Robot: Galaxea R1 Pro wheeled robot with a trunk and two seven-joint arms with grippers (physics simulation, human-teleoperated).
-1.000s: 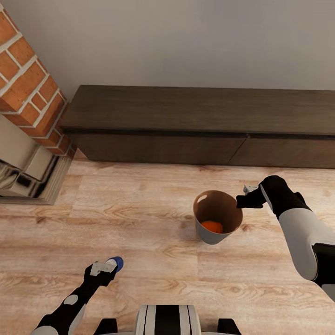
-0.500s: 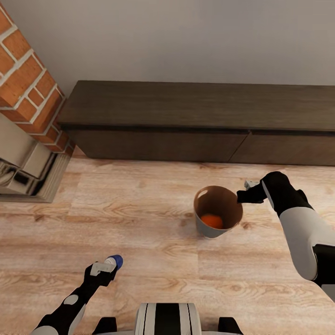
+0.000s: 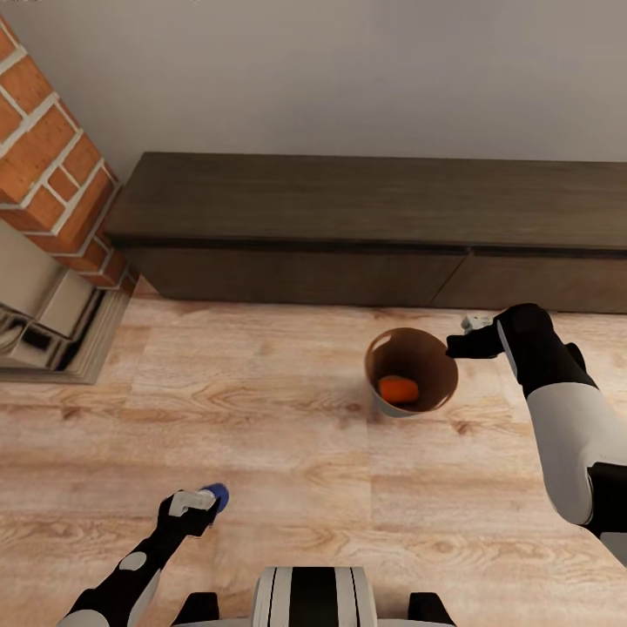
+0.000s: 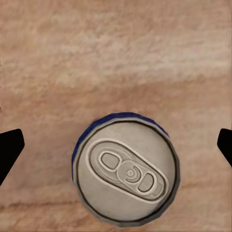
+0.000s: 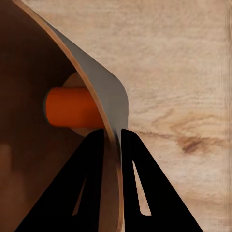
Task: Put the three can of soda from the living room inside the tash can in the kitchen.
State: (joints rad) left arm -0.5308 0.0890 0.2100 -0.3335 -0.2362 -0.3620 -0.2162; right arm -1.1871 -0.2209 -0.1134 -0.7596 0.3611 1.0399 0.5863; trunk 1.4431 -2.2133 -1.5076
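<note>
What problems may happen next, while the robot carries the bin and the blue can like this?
1. The right gripper pinches only the thin rim of the trash can, which looks tilted; it might slip, or tip out the orange can.
2. The left gripper looks wide around the blue can; if the grasp is loose, the can may drop to the wood floor.

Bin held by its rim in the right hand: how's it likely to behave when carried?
The tash can probably swings or tilts, since the right hand pinches one thin rim edge. The orange can lies on its side inside, so it likely rolls and shifts weight.
</note>
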